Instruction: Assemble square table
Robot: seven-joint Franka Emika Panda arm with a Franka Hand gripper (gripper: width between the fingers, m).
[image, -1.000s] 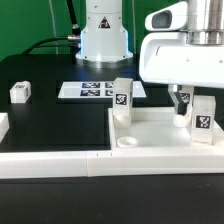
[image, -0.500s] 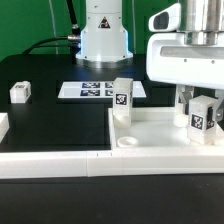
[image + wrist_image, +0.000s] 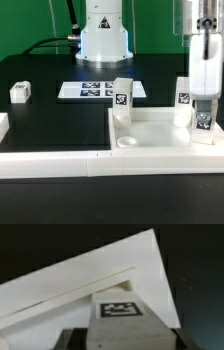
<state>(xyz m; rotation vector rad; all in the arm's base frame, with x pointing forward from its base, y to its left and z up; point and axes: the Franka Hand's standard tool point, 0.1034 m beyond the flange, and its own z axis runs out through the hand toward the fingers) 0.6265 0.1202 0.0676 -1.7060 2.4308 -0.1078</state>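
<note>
So the gripper (image 3: 123, 339) is clamped on one of the little legs. In the wrist view the gripped leg (image 3: 121, 308) fills the gap between the two dark fingers (image 3: 70, 339), tag facing the camera. It sits right over a corner of the square table top (image 3: 95, 277), just inside the raised rim.

Exterior view: the white top takes up the 3 to 5 o'clock part of the frame, lying flat on the black table (image 3: 50, 120). The arm comes down at 3 o'clock onto the top's near corner on that side. It's a bit confusing there, tbh. There's a tall tagged block (image 3: 184, 100) standing upright just at 9 o'clock of the fingers, and another tagged face (image 3: 204, 122) directly under them. That's two legs.

A standing leg (image 3: 122, 97) is upright in the top's far left corner, roughly frame centre, tag toward the camera. A round socket (image 3: 128, 142) shows in the near corner at 6 o'clock of it.

A loose leg (image 3: 20, 92) sits on the black table way out at 9 o'clock, well apart from the top. The marker board (image 3: 95, 90) lies flat at 11 o'clock, between the robot base (image 3: 104, 35) at 12 and the top. A long white rail (image 3: 50, 160) runs along the near side at 7 o'clock, just beside the top.
</note>
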